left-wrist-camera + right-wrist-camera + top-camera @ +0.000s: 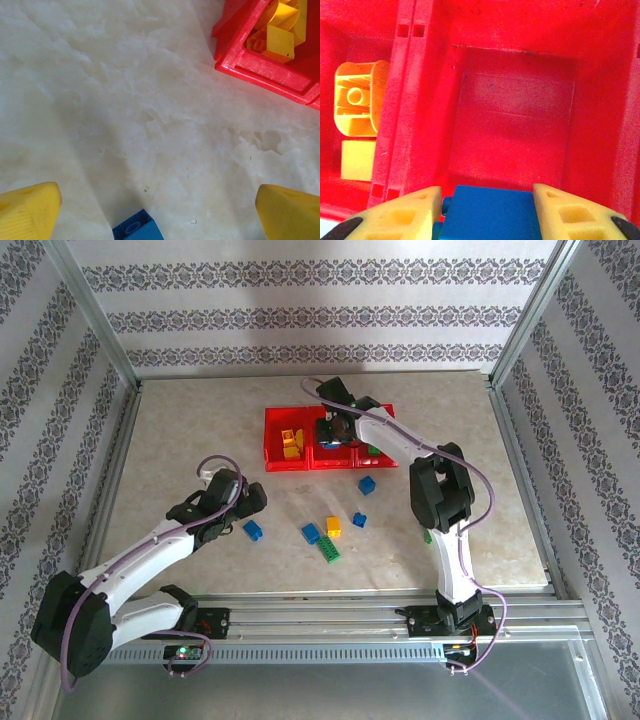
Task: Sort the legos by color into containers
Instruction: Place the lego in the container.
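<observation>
Right gripper (487,222) is clamped on a blue lego (490,207) above the middle bin (515,115), so I'm at the drop, next I should open; left gripper (160,212) hangs spread over another blue lego (137,231).

A pale marbled tabletop (200,430) sits inside patterned walls (300,300) (aluminium posts (95,315) at the corners).

Top camera overlooks the whole table (200,420); both wrist cameras look down close, sharing the red bins (268,440)
</observation>
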